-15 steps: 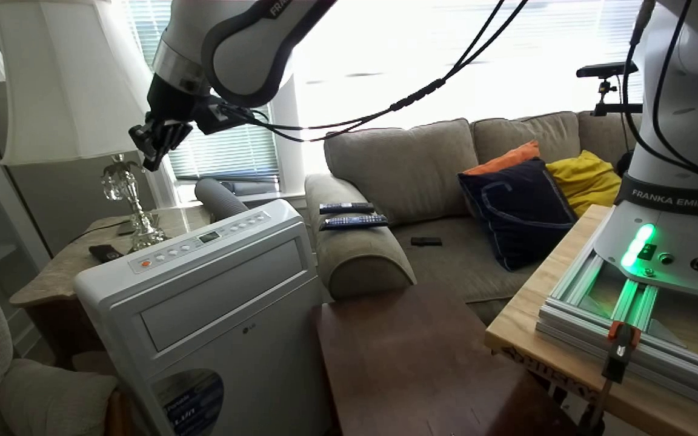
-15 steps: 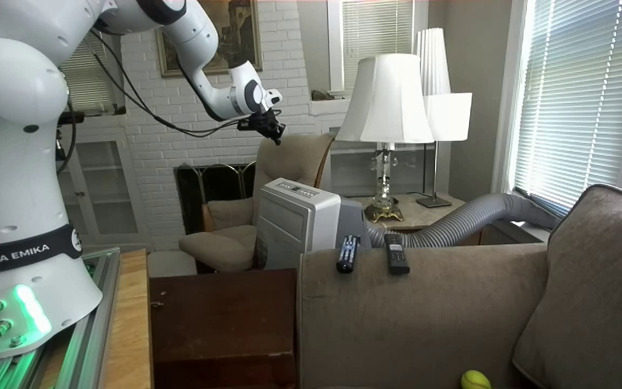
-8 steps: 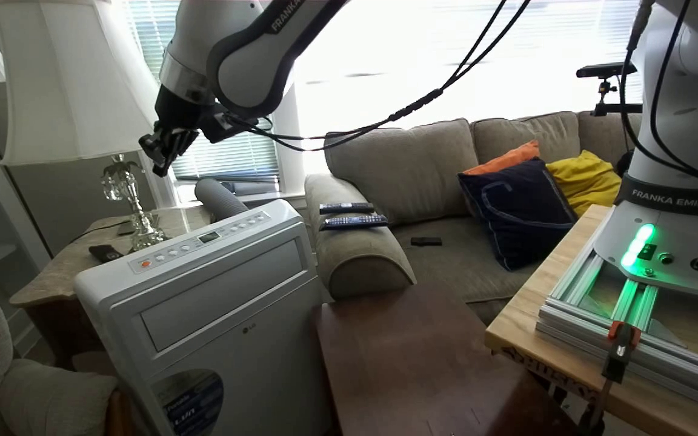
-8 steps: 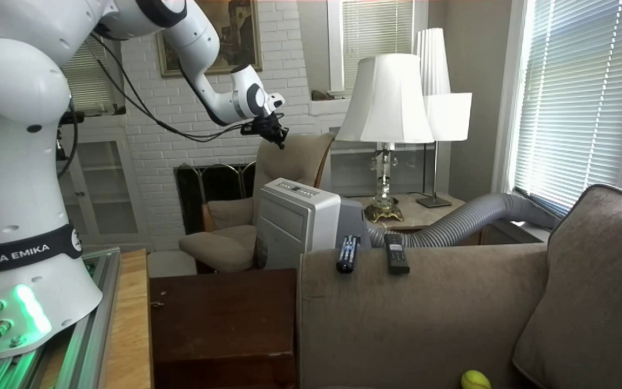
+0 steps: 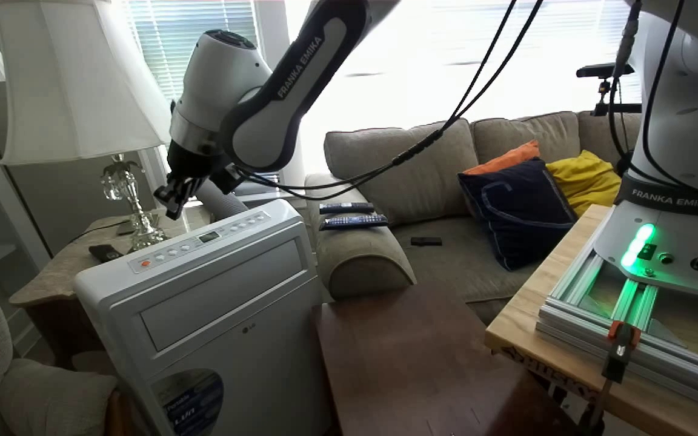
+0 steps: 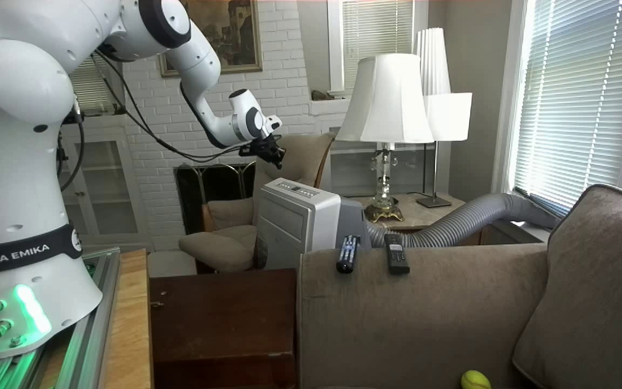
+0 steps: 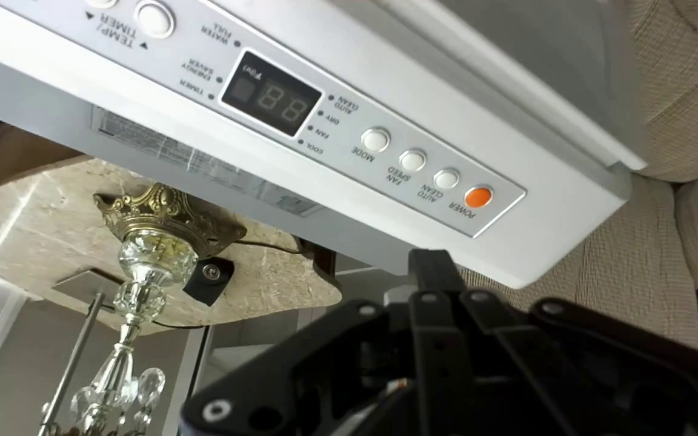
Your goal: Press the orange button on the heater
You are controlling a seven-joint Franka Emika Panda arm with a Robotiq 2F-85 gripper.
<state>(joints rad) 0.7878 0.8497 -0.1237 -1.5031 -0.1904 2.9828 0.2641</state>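
Observation:
The heater (image 5: 246, 339) is a white boxy unit with a control panel along its top; it also shows in an exterior view (image 6: 284, 227). Its orange POWER button (image 7: 478, 197) sits at one end of the panel, beside several white buttons. The button also shows in an exterior view (image 5: 145, 263). My gripper (image 7: 437, 260) is shut and empty, with its fingertips together. In the wrist view the tips appear just below the heater's edge, short of the button. In both exterior views the gripper (image 5: 170, 206) (image 6: 279, 163) hangs above the heater's top, apart from it.
A lamp (image 5: 73, 85) stands on a marble-topped side table (image 5: 40, 281) behind the heater. A grey hose (image 6: 451, 224) runs to the window. A sofa arm (image 5: 361, 260) with two remotes, an armchair (image 6: 230, 243) and a brown wooden surface (image 5: 409, 357) are close by.
My gripper has moved down toward the heater's top, and a little to the right in an exterior view. The arm has lowered with it. The heater has not moved.

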